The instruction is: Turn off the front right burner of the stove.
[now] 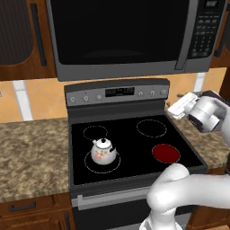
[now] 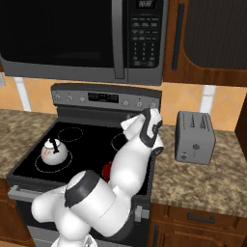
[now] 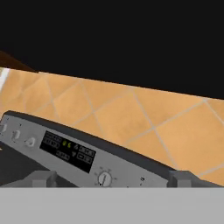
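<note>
The front right burner [image 1: 165, 153] on the stove [image 1: 134, 173] glows red, so it is on. The gripper [image 3: 113, 179], fingers apart and empty, faces a knob [image 3: 104, 178] on the back panel. I judge this the approach; next it must close in and grip it.

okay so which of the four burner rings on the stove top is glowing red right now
The front right burner: its disc is solid deep red. The other three zones are black inside pale outlines, and the front left one carries the kettle.
</note>
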{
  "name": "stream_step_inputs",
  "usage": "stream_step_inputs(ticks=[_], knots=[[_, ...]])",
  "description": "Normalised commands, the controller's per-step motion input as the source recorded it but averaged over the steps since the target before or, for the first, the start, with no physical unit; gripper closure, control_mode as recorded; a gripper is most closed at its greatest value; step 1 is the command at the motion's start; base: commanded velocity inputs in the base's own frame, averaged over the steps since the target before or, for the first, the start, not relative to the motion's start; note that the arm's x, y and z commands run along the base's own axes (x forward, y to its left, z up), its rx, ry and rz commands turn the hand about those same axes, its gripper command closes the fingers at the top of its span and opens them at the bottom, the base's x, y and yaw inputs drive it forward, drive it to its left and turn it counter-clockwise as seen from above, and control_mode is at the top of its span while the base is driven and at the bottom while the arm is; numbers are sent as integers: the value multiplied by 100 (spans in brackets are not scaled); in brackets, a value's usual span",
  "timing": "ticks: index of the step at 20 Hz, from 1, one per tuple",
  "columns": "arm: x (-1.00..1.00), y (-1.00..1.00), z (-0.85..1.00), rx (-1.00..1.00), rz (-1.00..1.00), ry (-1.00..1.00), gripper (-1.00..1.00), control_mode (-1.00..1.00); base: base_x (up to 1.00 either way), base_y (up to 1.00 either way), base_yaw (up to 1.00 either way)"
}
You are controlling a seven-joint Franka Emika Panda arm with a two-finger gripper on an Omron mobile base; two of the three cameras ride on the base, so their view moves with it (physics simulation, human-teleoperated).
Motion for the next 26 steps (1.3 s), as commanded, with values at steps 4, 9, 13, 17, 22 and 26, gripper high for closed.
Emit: stream_step_inputs(ticks=[4, 9, 13, 17, 22, 26], knots=[[13, 3, 0, -6, -6, 0, -100, -100, 0, 0, 0], [61, -35, 0, -7, -26, 3, -100, -100, 0, 0, 0], [33, -8, -2, -9, -13, 0, -100, -100, 0, 0, 0], [7, -11, -7, 0, 2, -1, -100, -100, 0, 0, 0], [28, -35, -10, 0, 8, 0, -100, -100, 0, 0, 0], [33, -14, -1, 0, 11, 0, -100, -100, 0, 0, 0]])
